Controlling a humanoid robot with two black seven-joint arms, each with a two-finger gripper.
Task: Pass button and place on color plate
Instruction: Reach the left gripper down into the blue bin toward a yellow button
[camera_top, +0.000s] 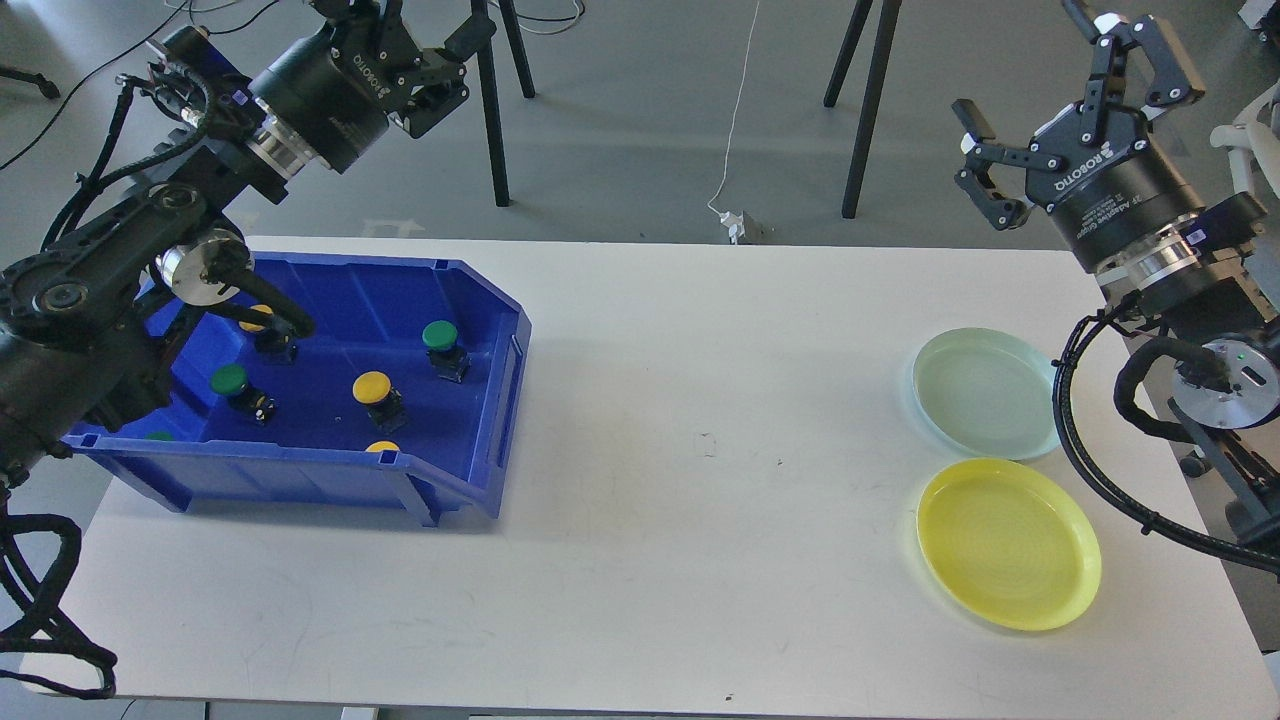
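1. Head view, the task's things: the buttons lie in a blue bin (480, 330) at the worktop's (700, 560) far left corner. A green-capped button (442, 347) stands nearest the bin's right wall, a yellow-capped button (377, 396) sits mid-floor, and a second green button (235, 388) lies further left
2. Head view, the goals: a pale green plate (985, 392) and a yellow plate (1008, 543) lie just beside each other near the worktop's right edge, well apart from the bin, both bare
3. Head view, the hands: the left hand (425, 70) hangs above the bin's far side with its fingers released and nothing between them; the right hand (1075, 120) hovers beyond the far right corner, fingers spread wide, also carrying nothing
4. Handling, as a judgement: each button looks like a small, light, rigid plastic piece, a domed cap on a dark squarish body. The smooth cap would likely slip, so pinching the flat sides of the body below it seems safer, leaving the cap free for the other hand at the pass
5. Hard to make out: one yellow cap (255, 318) is half hidden behind the left arm, another yellow cap (383, 446) and a green sliver (158, 436) are cut off by the bin's near wall, and whether any button leans or lies flat is uncertain
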